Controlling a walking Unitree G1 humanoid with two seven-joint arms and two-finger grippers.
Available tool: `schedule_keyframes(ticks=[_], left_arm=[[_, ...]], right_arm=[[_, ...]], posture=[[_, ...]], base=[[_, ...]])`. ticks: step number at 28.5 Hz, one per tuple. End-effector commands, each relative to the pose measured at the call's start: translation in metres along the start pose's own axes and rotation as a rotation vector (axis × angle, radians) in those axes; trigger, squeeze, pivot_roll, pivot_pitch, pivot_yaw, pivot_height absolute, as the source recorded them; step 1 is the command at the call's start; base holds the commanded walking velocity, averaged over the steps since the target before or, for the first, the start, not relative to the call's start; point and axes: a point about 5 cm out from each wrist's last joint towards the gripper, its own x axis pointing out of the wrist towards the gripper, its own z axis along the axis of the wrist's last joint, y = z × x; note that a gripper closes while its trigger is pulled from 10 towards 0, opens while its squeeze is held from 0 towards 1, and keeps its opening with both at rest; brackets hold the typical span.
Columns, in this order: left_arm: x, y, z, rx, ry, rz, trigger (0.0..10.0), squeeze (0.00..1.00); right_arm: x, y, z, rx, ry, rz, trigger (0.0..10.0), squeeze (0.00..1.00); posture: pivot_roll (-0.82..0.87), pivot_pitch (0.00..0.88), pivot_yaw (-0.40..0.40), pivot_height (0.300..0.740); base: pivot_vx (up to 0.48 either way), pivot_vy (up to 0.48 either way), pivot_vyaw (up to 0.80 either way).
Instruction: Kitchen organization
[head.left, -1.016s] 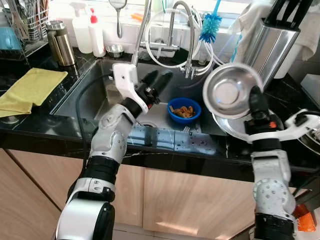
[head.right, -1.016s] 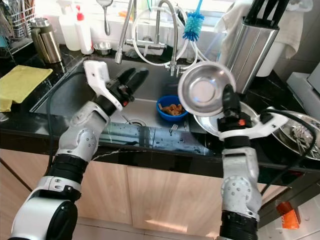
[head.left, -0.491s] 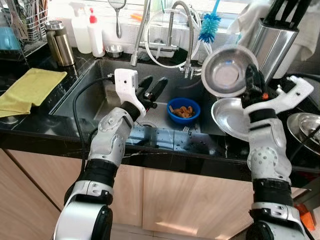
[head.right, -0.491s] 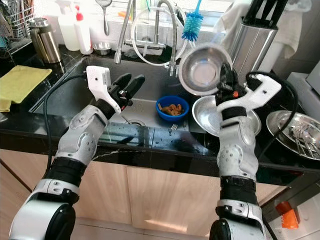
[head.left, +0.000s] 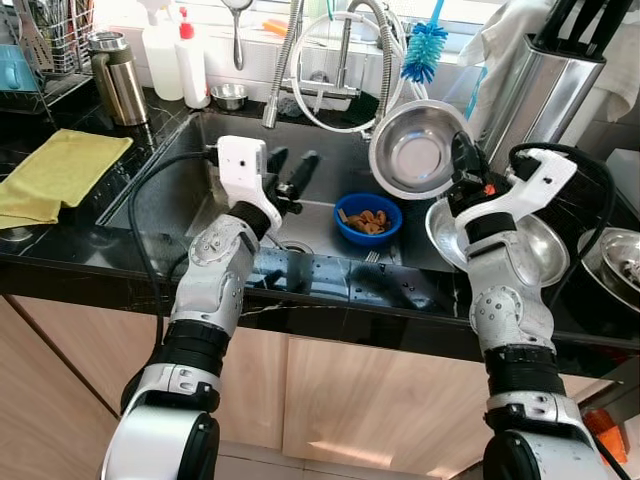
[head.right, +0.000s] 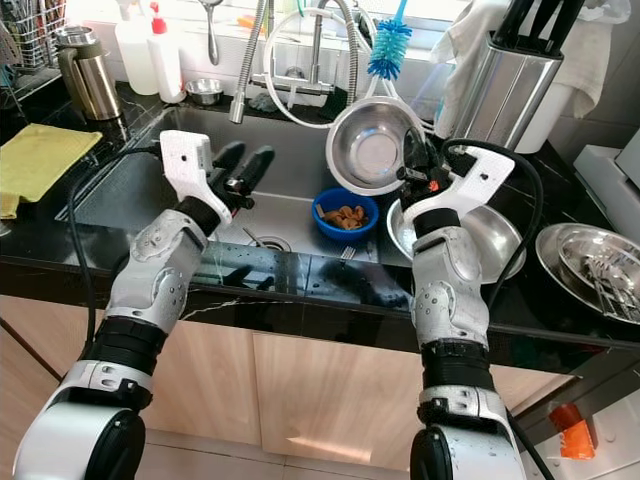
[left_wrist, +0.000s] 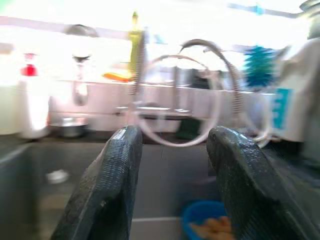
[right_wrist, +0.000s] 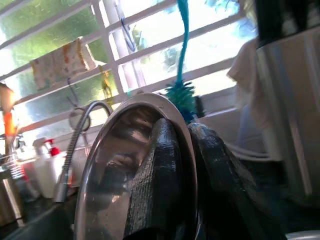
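Observation:
A shiny steel bowl (head.left: 415, 148) hangs tilted above the right side of the sink (head.left: 180, 190), its hollow facing me. My right gripper (head.left: 458, 158) is shut on its rim, one finger inside and one outside, as the right wrist view shows on the steel bowl (right_wrist: 125, 165). Below it a blue bowl (head.left: 368, 219) of brown food scraps sits on the sink floor. My left gripper (head.left: 291, 172) is open over the sink's middle, holding nothing; its fingers (left_wrist: 110, 185) point toward the faucet (left_wrist: 175, 95).
A steel plate (head.left: 535, 240) lies on the black counter right of the sink, a steel tray with cutlery (head.right: 595, 265) further right. A knife holder (head.left: 535, 85), blue brush (head.left: 425, 45), bottles (head.left: 175, 55), steel flask (head.left: 115, 80) and yellow cloth (head.left: 55, 175) ring the sink.
My right gripper has carried the steel bowl leftward, from over the counter plate to above the sink's right side. The left gripper drifted slightly left.

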Motion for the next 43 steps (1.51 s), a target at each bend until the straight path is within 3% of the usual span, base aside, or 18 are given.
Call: schedule_keyframes(ticks=[1,4,10,43], left_arm=[[0.001,-0.005,0.006,0.032,-0.040,0.001,10.0,0.00],[-0.002,-0.006,0.004,0.029,-0.041,0.016,10.0,0.00],[-0.003,-0.012,0.004,0.039,-0.065,0.018,10.0,0.00],[-0.003,-0.012,0.007,0.045,-0.088,0.015,10.0,0.00]], right_arm=[[-0.002,0.004,0.012,-0.021,-0.050,0.004,10.0,0.00],[-0.016,0.007,0.011,-0.038,-0.046,-0.002,10.0,0.00],[-0.027,0.012,0.011,-0.043,-0.037,-0.035,10.0,0.00],[-0.039,0.002,0.016,-0.098,-0.005,-0.101,10.0,0.00]], posture=[[0.10,0.000,-0.106,0.740],[0.09,0.001,-0.101,0.740],[0.09,0.004,-0.093,0.740],[0.09,0.007,-0.091,0.740]], base=[[0.000,0.000,0.00],[0.000,0.000,0.00],[0.000,0.000,0.00],[0.000,0.000,0.00]])
